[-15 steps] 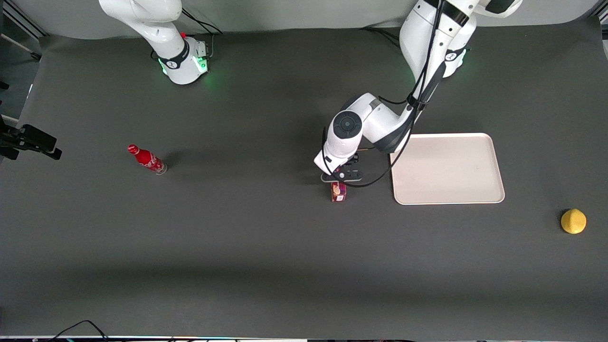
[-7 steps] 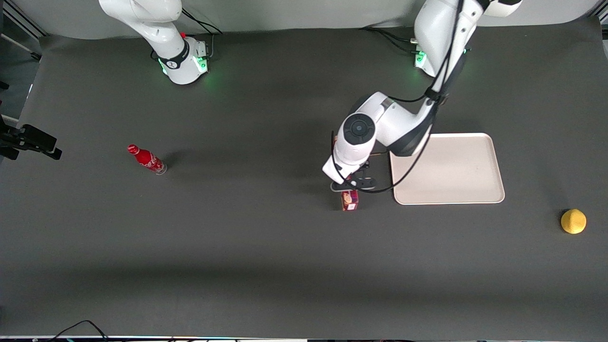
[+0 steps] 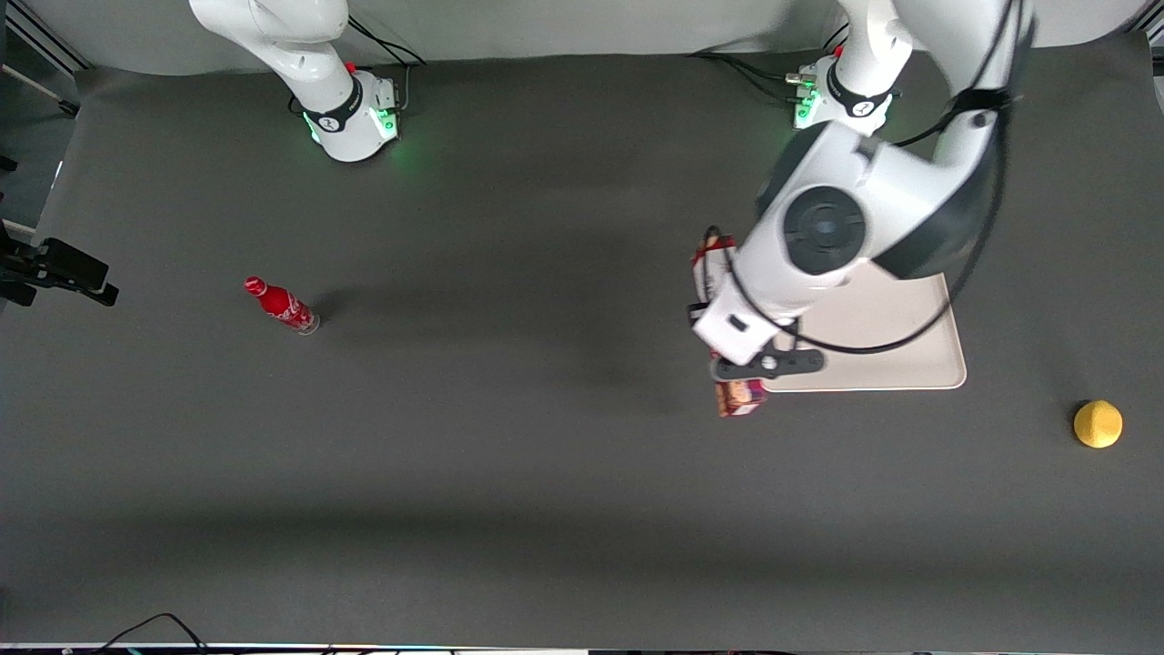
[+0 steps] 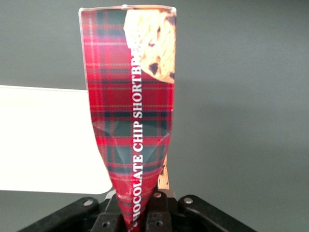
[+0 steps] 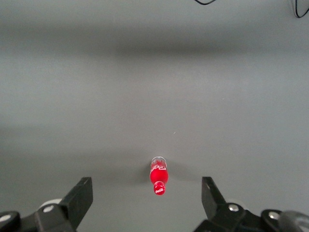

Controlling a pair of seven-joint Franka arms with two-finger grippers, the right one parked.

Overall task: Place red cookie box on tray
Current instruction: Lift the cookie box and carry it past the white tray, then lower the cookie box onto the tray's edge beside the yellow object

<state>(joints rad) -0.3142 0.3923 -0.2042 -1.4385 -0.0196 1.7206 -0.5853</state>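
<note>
The red cookie box is hanging clamped in the pincer, lifted above the desk at the tray edge in the frame's centre-right, so carrying it further right and lowering are remaining.

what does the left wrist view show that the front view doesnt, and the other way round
Only the left wrist view shows the plaid face of the red cookie box with its CHOCOLATE CHIP SHORTBREAD lettering and cookie picture. Of the two, only the front view shows the red bottle, the yellow fruit and the arm above. Both show the gripper shut on the box, held beside the tray.
</note>
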